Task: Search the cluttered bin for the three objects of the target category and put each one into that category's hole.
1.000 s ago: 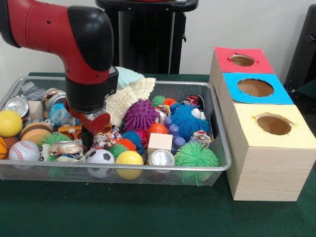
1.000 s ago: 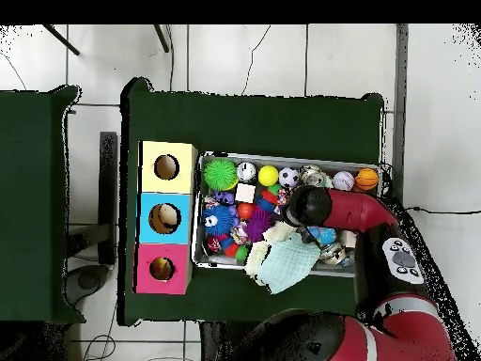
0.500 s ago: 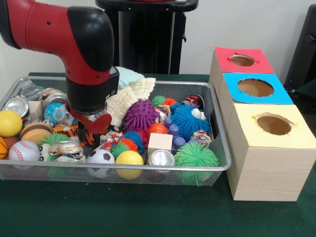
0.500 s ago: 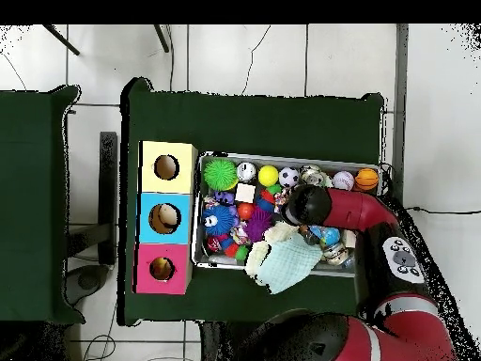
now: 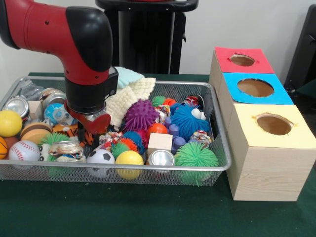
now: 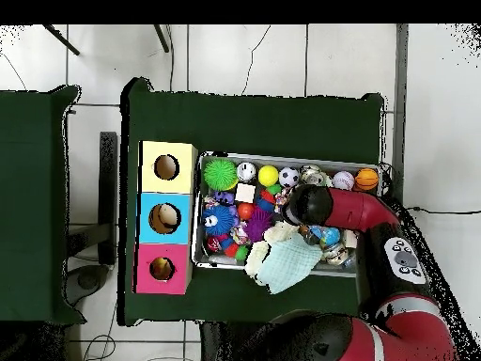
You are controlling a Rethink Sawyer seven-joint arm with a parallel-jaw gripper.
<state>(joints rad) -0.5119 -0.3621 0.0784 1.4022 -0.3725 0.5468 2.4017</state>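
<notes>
A wire mesh bin point(image 5: 148, 168) holds a heap of toys: a soccer ball point(image 5: 100, 157), a yellow ball point(image 5: 129, 159), a baseball point(image 5: 23, 150), a silver can point(image 5: 162, 159), a wooden block point(image 5: 160, 141), a green spiky ball point(image 5: 196, 155) and a purple spiky ball point(image 5: 140, 114). My gripper point(image 5: 93, 123) hangs low over the bin's left-middle, just above a tiger-striped toy point(image 5: 85, 136) and crumpled wrappers. In the overhead view the arm's wrist point(image 6: 308, 204) hides the gripper. Beside the bin stand three boxes with holes: red point(image 5: 242, 60), blue point(image 5: 256, 88) and yellow point(image 5: 274, 124).
Knitted cloths point(image 5: 131, 89) drape over the bin's back rim behind the arm. More cans point(image 5: 17, 105) and a yellow ball point(image 5: 10, 122) fill the left end. A blue furry toy point(image 5: 187, 121) lies near the right wall. Green cloth covers the table point(image 5: 148, 212).
The gripper has opened but stayed in place. The tiger-striped toy under it now shows more. Most other objects have not moved.
</notes>
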